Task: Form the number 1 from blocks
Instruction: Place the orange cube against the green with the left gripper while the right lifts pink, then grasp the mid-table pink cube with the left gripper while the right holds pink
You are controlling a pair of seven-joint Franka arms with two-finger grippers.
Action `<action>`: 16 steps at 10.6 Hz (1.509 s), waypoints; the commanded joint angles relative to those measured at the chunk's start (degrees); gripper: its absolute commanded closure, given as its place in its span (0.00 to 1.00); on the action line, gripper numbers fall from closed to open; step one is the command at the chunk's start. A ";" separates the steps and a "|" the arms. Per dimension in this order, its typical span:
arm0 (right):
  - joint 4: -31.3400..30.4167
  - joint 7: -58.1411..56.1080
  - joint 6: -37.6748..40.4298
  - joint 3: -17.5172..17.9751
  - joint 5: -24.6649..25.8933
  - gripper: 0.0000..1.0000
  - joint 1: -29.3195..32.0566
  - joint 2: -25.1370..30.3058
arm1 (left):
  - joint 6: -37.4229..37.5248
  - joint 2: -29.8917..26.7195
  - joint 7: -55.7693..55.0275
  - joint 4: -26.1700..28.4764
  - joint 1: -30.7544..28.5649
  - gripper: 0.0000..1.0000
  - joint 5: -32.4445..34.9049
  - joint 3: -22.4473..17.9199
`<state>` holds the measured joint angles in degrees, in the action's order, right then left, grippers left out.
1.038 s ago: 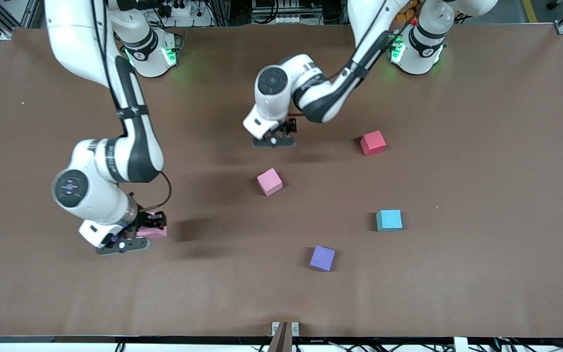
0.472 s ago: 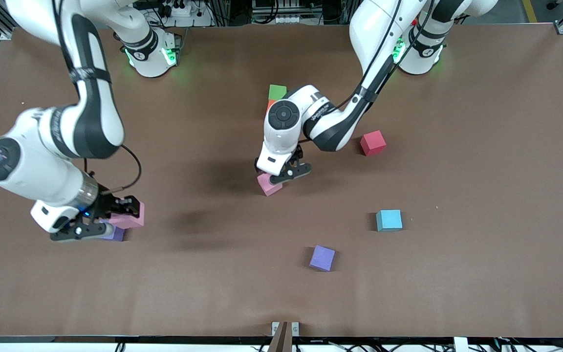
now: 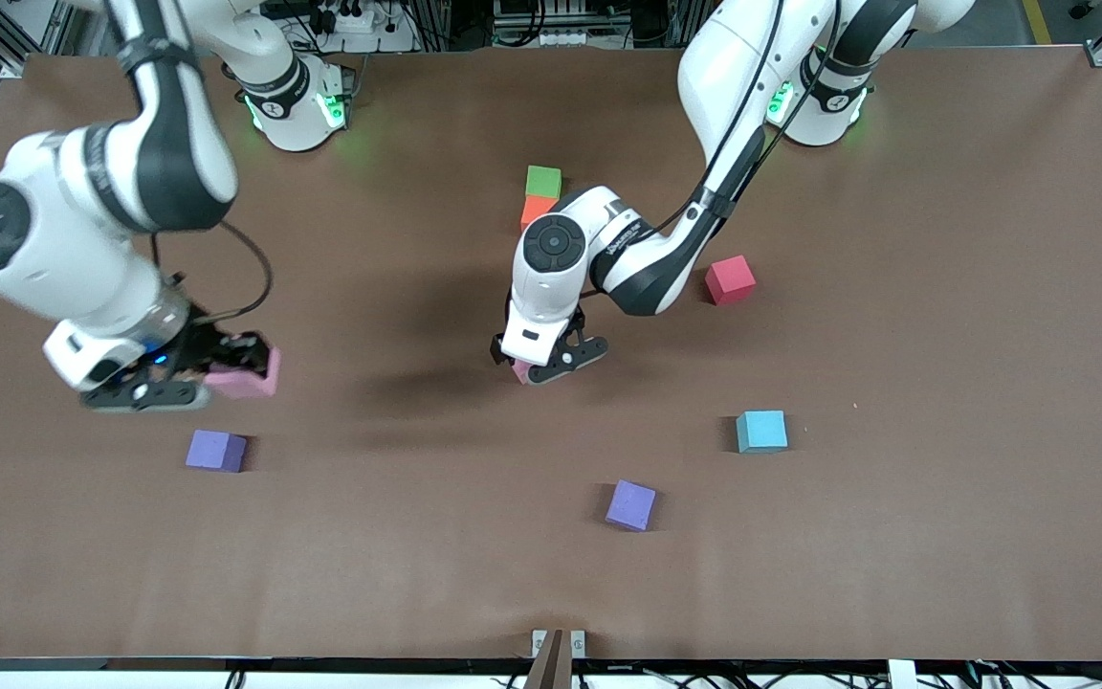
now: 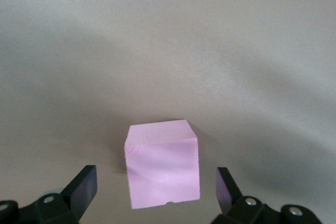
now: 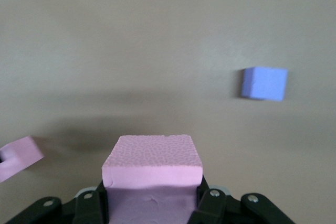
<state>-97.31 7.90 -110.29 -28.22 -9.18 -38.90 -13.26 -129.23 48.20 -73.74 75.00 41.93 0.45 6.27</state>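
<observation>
Pink foam, held: the right gripper (image 3: 189,381) is clamped on a light pink block (image 3: 243,378), carried in the air over the worktop toward the right arm's end, above a purple block (image 3: 216,451) lying there.
Pink foam, on the worktop: a second light pink block (image 4: 163,163) sits mid-table; the left gripper (image 3: 551,362) is above it, fingers spread wide, not yet down around it, not touching it.
Step in hand: a judgement — the left arm is about to pinch its block; the right is carrying its own toward the column.
Doing it well: centre the block between the fingers, square to its flat faces, close gently since foam squashes, lift straight up.
Column so far: green block (image 3: 543,181) with orange block (image 3: 538,211) touching it on the side nearer the front camera, toward the edge where the bases stand.
Other purple block (image 3: 630,504): toward the front edge, well apart.
Look: small matte cubes, equal size, pebbled surface, soft edges.
</observation>
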 commanded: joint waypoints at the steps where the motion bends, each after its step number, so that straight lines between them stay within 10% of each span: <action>1: -2.44 2.47 2.09 0.35 1.53 1.00 -1.79 2.62 | -1.54 1.54 -3.58 -2.32 0.87 0.00 -1.33 -0.91; 12: -4.64 2.38 2.28 0.53 1.45 1.00 -2.85 2.09 | -3.49 4.45 -5.72 -2.23 4.30 0.04 -0.90 -4.16; 14: -4.64 2.38 2.45 0.45 1.45 1.00 -2.76 2.27 | -3.31 4.36 -3.00 -1.97 4.21 1.00 -0.72 -4.16; 16: -4.56 2.38 2.36 0.44 1.45 1.00 -2.76 2.36 | -1.65 3.48 -2.28 -1.79 4.21 1.00 0.24 -4.16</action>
<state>-100.47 9.55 -107.43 -27.97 -8.80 -41.56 -12.61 -132.14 51.68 -77.35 74.14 45.35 0.47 3.08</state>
